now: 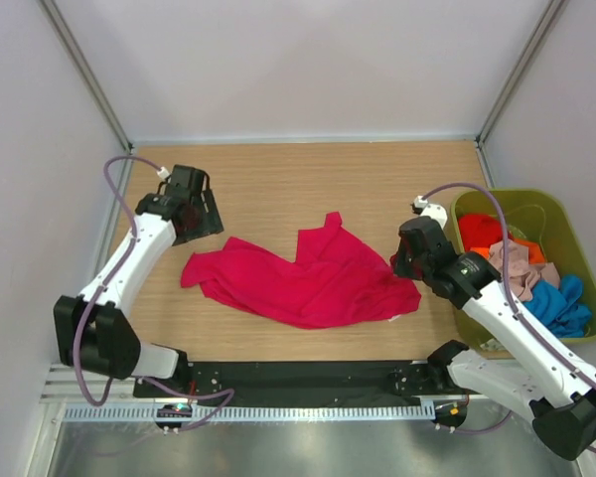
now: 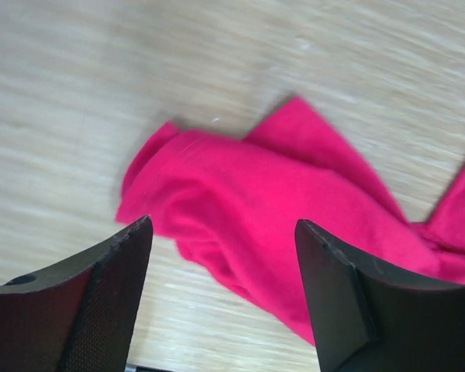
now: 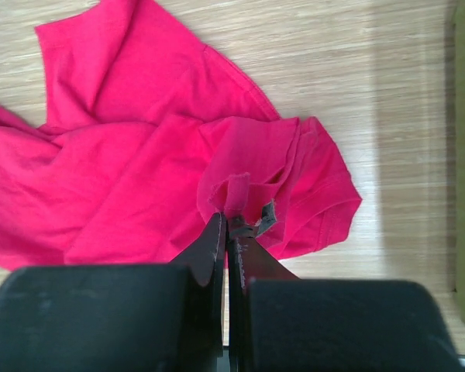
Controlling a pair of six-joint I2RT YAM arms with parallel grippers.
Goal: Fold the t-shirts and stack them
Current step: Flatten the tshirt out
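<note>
A crimson-red t-shirt (image 1: 298, 278) lies crumpled in the middle of the wooden table. My right gripper (image 3: 231, 226) is shut on a fold of this shirt (image 3: 163, 170) near its right sleeve; in the top view the gripper (image 1: 405, 264) sits at the shirt's right edge. My left gripper (image 2: 221, 263) is open and empty, hovering above the shirt's left end (image 2: 240, 186); in the top view it (image 1: 201, 221) is just beyond the shirt's upper left. Orange-red (image 1: 482, 231), beige-pink (image 1: 517, 266) and bright blue (image 1: 561, 303) t-shirts lie bunched in the tub.
An olive-green plastic tub (image 1: 574, 248) stands at the table's right edge, beside my right arm. White walls enclose the table on the left, back and right. A black strip and metal rail run along the near edge (image 1: 308, 376).
</note>
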